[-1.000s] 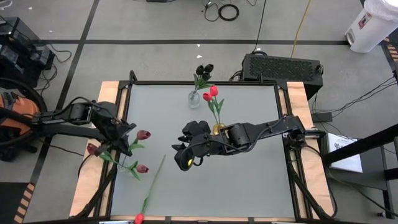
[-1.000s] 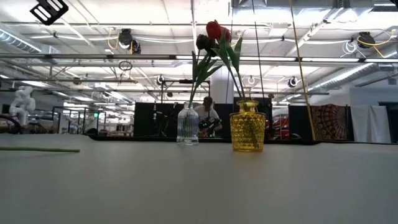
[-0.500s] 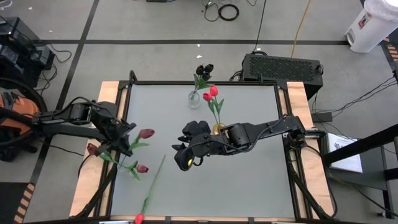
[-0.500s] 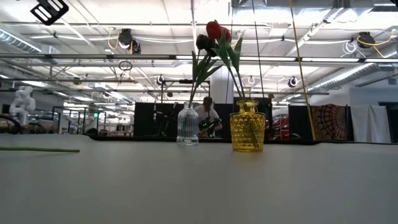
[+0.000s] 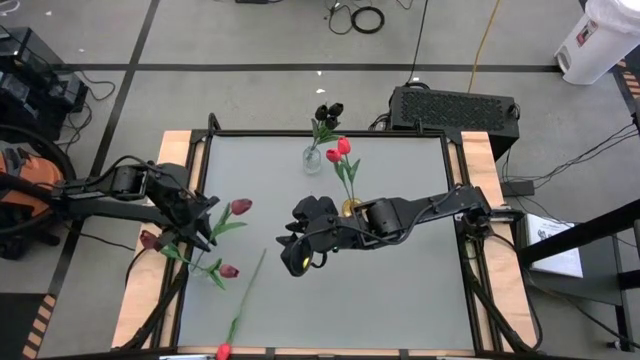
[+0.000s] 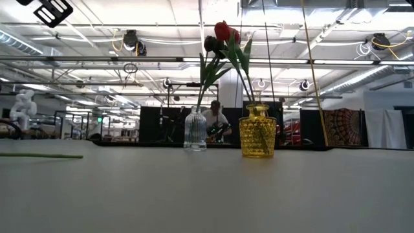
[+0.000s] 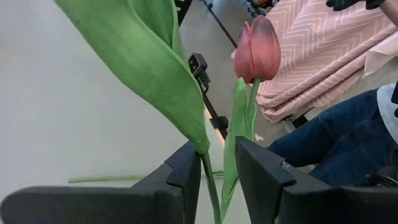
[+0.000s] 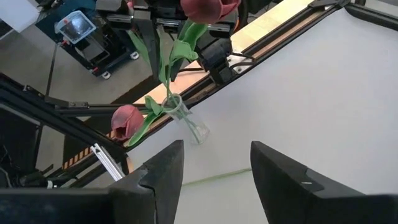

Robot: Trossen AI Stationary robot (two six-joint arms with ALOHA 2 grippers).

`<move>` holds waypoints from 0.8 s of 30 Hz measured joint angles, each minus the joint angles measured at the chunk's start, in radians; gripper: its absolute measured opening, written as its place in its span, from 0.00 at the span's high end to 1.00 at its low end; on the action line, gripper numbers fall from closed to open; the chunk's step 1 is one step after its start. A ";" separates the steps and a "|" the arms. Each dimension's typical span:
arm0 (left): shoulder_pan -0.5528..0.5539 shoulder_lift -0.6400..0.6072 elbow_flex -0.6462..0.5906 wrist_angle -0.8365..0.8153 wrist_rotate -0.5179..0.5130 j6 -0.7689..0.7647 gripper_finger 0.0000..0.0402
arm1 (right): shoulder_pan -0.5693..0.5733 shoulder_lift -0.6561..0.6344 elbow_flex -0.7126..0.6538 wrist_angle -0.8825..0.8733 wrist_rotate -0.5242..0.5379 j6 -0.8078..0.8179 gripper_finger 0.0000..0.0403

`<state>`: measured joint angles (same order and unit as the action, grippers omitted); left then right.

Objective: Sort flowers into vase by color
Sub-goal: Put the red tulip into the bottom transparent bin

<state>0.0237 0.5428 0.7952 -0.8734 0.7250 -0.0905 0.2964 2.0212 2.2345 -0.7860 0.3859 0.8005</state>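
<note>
Left gripper [image 5: 200,222] is seen at the table's left edge, arm stretched in low from the left; its fingers [image 7: 186,177] are parted slightly around a maroon tulip [image 5: 240,207] stem, contact not discernible. Beneath it an upright small vase [image 8: 186,122] holds two more maroon tulips [image 5: 229,271]. Right gripper [image 5: 296,240], fingers spread and empty, is held mid-table, arm extended from the right. Beyond stand a clear vase [image 6: 195,131] and yellow vase [image 6: 257,133] with flowers

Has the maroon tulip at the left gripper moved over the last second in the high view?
Yes. The maroon tulip has shifted toward the table's middle and far edge, away from the wooden left rail, beside the left gripper.
</note>
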 joint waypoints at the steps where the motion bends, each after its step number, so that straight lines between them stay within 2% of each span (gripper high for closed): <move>1: 0.000 0.000 0.000 0.000 0.000 0.000 0.74 | 0.000 0.000 0.000 0.000 0.000 0.000 0.56; 14: 0.000 0.000 0.000 0.001 0.000 -0.007 0.74 | -0.010 0.004 0.000 0.094 0.007 0.051 0.56; 24: 0.000 0.000 0.000 0.001 0.000 -0.007 0.74 | -0.009 0.005 0.000 0.196 0.008 0.022 0.56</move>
<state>0.0235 0.5426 0.7952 -0.8722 0.7250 -0.0971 0.2873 2.0262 2.2341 -0.5899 0.3942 0.8225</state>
